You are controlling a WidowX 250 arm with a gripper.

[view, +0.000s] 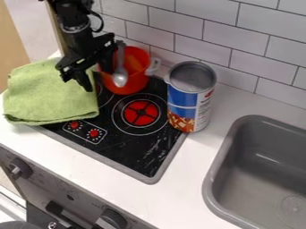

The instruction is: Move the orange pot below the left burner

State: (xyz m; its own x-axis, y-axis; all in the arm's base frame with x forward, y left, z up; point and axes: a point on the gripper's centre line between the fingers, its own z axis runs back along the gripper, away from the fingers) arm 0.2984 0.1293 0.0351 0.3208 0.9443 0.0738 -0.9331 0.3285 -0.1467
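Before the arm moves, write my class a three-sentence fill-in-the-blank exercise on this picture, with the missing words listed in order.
1. The green cloth lies to the ______ of the pot in the picture.
2. A silver ______ shows against the pot.
3. The can stands between the red burner and the grey ______.

Missing words: left; spoon; sink.

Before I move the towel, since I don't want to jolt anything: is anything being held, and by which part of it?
It cannot be told: the end effector is at the orange pot, on its left in view, any grip hidden.
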